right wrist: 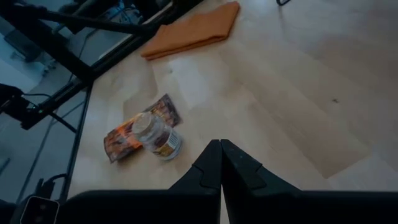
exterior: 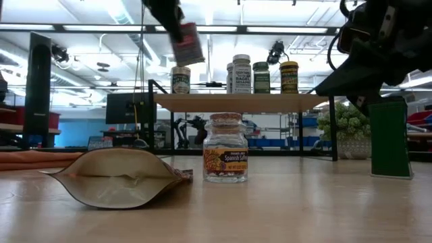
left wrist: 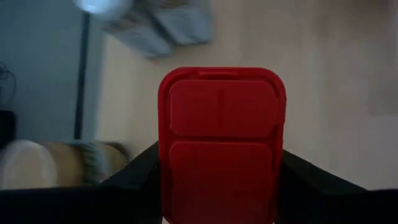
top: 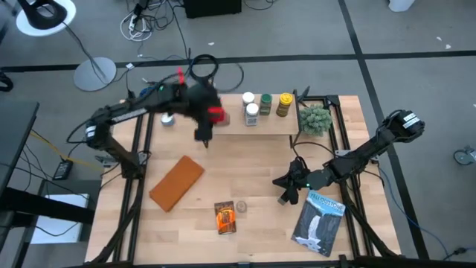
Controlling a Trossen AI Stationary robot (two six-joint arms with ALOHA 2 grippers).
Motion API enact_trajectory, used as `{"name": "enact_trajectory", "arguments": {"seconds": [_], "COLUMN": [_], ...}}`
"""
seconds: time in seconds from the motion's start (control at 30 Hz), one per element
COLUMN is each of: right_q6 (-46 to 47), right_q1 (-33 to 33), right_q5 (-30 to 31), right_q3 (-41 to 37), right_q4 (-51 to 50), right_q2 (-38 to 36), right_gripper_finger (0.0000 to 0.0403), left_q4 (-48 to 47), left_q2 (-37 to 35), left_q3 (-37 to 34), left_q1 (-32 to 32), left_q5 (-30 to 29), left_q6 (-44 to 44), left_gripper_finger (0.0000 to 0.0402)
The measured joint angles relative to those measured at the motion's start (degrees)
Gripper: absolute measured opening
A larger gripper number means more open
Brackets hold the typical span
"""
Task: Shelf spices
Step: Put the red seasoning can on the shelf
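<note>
Fingers of the left gripper (left wrist: 221, 180) clamp a red tin (top: 215, 114) mid-frame over the shelf (top: 230, 128); right gripper (right wrist: 221, 163) shut, empty. Five jars (exterior: 241, 73) shelved; packet (top: 225, 217), jar (exterior: 225, 148) left on the desk (top: 253, 179).

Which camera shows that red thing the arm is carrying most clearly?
The left wrist view: the red tin fills it, clamped between the left end effector's fingers. The high view shows a small red patch; the low view shows it blurred, held aloft. The right wrist view misses it.

Red tin (left wrist: 221, 143) btm cut off by edge, bkgd blurred.
</note>
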Motion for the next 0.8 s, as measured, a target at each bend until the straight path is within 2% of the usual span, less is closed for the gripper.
{"name": "enact_trajectory", "arguments": {"seconds": [0.2, 0.33, 0.5, 0.7, 0.8], "right_q6": [0.46, 0.42, -1.31, -5.42, -5.49], "right_q1": [-0.06, -0.06, -0.06, -0.06, -0.06], "right_q5": [-0.32, -0.32, -0.36, -1.71, -1.74], "right_q3": [0.00, 0.00, 0.00, 0.00, 0.00], "right_q4": [0.59, 1.11, 1.15, 1.13, 1.13], "right_q2": [0.00, -0.02, -0.02, -0.02, -0.02], "right_gripper_finger": [0.0003, 0.0003, 0.0004, 0.0003, 0.0004], "left_q4": [-1.26, -4.31, -10.96, -12.48, -12.42], "left_q2": [10.14, 17.24, 24.64, 27.95, 28.04], "left_q3": [10.17, 17.90, 25.33, 27.54, 27.54], "left_q1": [7.31, 11.20, 14.80, 16.41, 16.36], "left_q5": [1.39, 5.79, 6.05, 9.07, 9.48], "left_q6": [8.78, 10.61, 10.79, 10.68, 10.31], "left_gripper_finger": [0.0206, 0.0206, 0.0206, 0.0206, 0.0230]}}
